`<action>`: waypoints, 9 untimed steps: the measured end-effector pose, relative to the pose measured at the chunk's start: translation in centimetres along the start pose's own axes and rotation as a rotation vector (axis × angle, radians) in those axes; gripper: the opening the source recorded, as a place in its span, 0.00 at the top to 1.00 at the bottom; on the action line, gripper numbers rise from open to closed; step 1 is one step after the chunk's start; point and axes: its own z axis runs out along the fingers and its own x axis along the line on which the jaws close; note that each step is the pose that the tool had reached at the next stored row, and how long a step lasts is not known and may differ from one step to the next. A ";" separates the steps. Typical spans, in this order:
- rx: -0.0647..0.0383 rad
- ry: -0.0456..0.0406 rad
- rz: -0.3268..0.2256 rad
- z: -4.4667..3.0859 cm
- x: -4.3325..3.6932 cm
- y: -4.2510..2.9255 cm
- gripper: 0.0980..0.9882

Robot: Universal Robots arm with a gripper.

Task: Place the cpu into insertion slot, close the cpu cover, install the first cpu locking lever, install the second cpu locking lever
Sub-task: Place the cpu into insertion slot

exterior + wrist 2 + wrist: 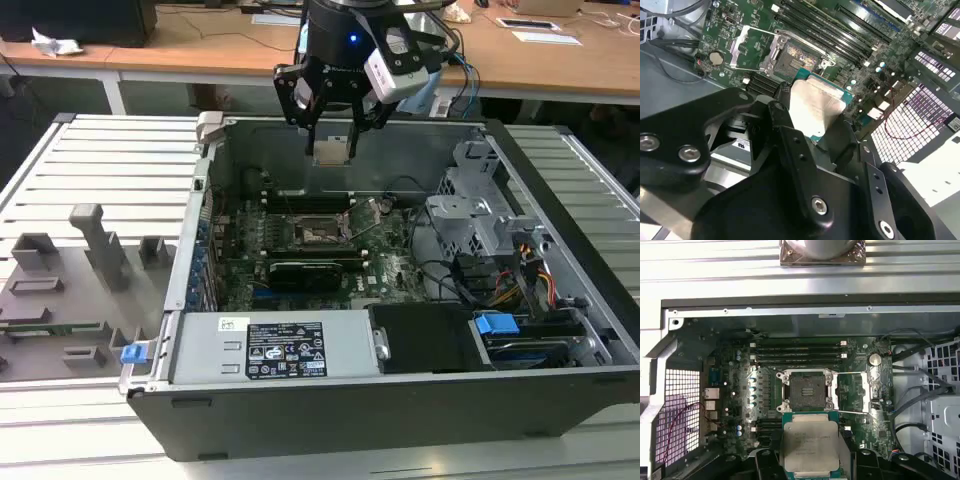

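Near edge of cpu (pixel 811 445) cut off at the picture's border in the first wrist view. In the second wrist view, nearly all of its face in plain view between the black fingers of the gripper (pixel 815 117). In the exterior view, arm (pixel 345 30) cropped above the wrist; contacts inside insertion slot (pixel 322 232) too small to make out.

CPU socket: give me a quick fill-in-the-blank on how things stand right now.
The gripper is shut on the ____.
The insertion slot lies ____, the cpu not yet in it.
The cpu cover stands ____.
Missing words: cpu; empty; open.
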 end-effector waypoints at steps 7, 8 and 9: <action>-0.001 -0.0057 0.064 0.00 0.00 0.00 0.52; -0.001 -0.0068 0.076 0.00 0.00 0.00 0.52; -0.002 -0.0079 0.088 0.01 0.00 0.00 0.52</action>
